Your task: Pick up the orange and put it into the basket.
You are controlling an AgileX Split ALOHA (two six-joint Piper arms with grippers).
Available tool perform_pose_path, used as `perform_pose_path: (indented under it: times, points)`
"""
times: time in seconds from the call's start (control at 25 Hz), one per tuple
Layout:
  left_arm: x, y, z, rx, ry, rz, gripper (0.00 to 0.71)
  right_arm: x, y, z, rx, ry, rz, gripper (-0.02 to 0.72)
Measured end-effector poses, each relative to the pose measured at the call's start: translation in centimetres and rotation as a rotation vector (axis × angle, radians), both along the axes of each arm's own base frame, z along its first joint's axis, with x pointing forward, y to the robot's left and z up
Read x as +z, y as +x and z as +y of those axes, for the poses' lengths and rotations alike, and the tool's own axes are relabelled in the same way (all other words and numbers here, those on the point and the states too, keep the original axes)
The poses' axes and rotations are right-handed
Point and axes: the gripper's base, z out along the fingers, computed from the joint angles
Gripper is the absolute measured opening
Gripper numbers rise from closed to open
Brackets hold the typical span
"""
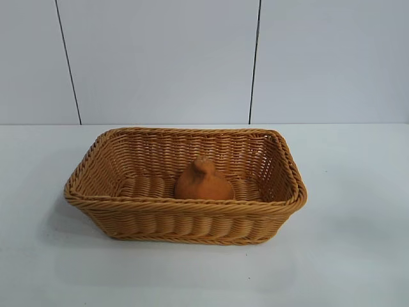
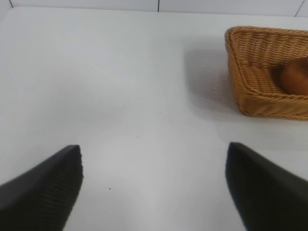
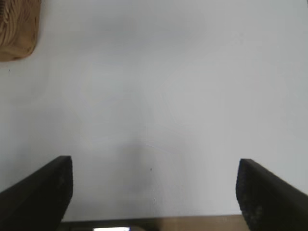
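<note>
A: White laminate, matt and faintly scuffed: that is the table [image 1: 358, 256], and it fills the whole near half of the exterior view. Behind it stands a pale grey panelled wall [image 1: 160, 57], split by two thin dark seams running upward.

B: And on the table?

A: A woven wicker basket [image 1: 192, 225], tan-gold, rectangular with rounded corners and a braided rim. It sits about mid-table, its long side toward the camera, and throws a soft shadow to its left.

B: Where is the orange?

A: Inside the basket. The orange [image 1: 203, 181] rests on the woven floor, a little right of centre and toward the near wall, knobby bump pointing up. Dull brownish-orange, rough skin. Nothing grips it.

B: The arms?

A: Neither appears in the exterior view. The left gripper [image 2: 154, 185] hangs over bare table, its two dark fingers spread wide with nothing between them; its wrist view catches a corner of the basket farther off, with the fruit inside. The right gripper [image 3: 154, 192] is likewise over bare table, fingers wide apart and holding nothing, with only a corner of the basket at the edge of its view.

B: Anything smaller?

A: A few tiny dark specks on the tabletop.
</note>
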Motion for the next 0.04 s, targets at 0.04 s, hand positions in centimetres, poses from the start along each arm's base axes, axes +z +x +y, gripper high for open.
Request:
perform_pose_path:
  times: [0.04]
  points:
    - [0.00,0.00,0.00,0.000,0.000,0.000,0.580,0.04,-0.79,-0.02,0.000,0.001,-0.050,0.628]
